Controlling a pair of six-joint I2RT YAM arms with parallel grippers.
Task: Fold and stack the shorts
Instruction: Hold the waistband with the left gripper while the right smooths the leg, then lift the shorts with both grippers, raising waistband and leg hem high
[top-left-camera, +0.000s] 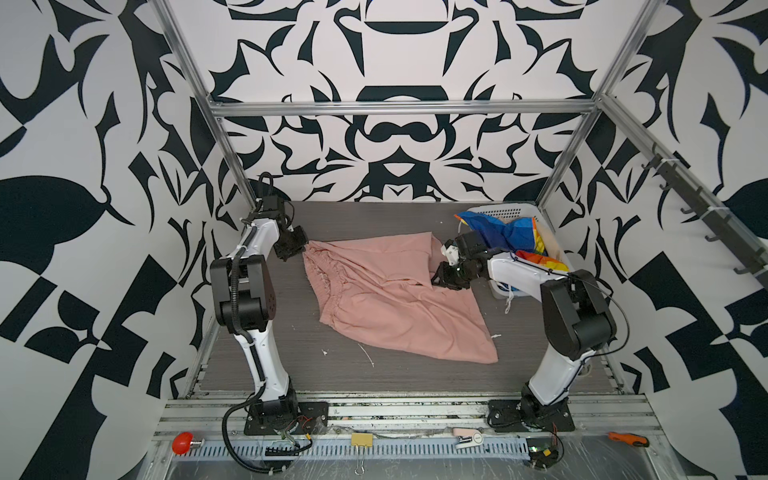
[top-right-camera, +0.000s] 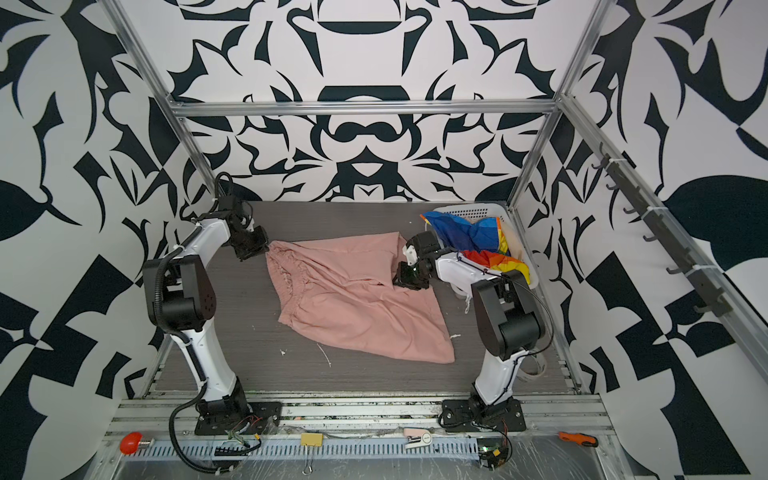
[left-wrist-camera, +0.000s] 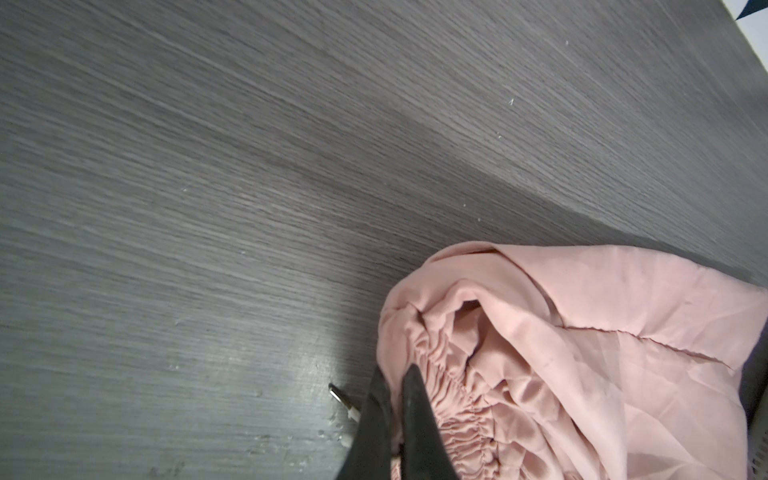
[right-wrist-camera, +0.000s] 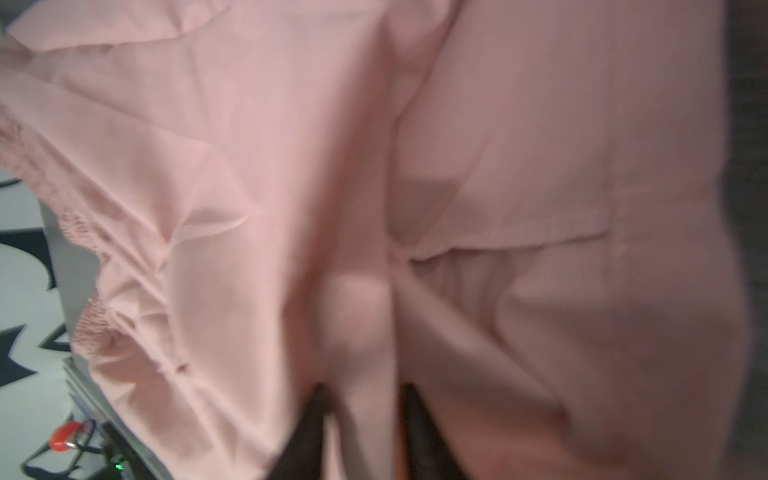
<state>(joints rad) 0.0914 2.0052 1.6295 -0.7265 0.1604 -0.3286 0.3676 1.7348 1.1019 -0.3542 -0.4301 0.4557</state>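
Observation:
The salmon-pink shorts (top-left-camera: 395, 307) (top-right-camera: 353, 316) lie spread and wrinkled on the grey table, gathered waist toward the left. My left gripper (top-left-camera: 303, 248) (top-right-camera: 268, 248) (left-wrist-camera: 395, 370) is shut on the far-left corner of the waistband. My right gripper (top-left-camera: 436, 283) (top-right-camera: 397, 282) (right-wrist-camera: 365, 386) presses down on the right side of the same shorts, jaws closing round a raised fold of pink cloth (right-wrist-camera: 357, 316); that view is blurred. The rainbow-striped shorts (top-left-camera: 507, 235) (top-right-camera: 473, 232) hang crumpled over the white basket (top-left-camera: 490, 208) (top-right-camera: 461, 206) at the back right.
The right forearm (top-left-camera: 511, 266) crosses in front of the basket. White scraps (top-left-camera: 365, 353) lie on the table (top-left-camera: 249, 353) near the front. A red button (top-left-camera: 183, 442), a binder clip (top-left-camera: 359, 440) and an orange tool (top-left-camera: 627, 438) sit on the front rail.

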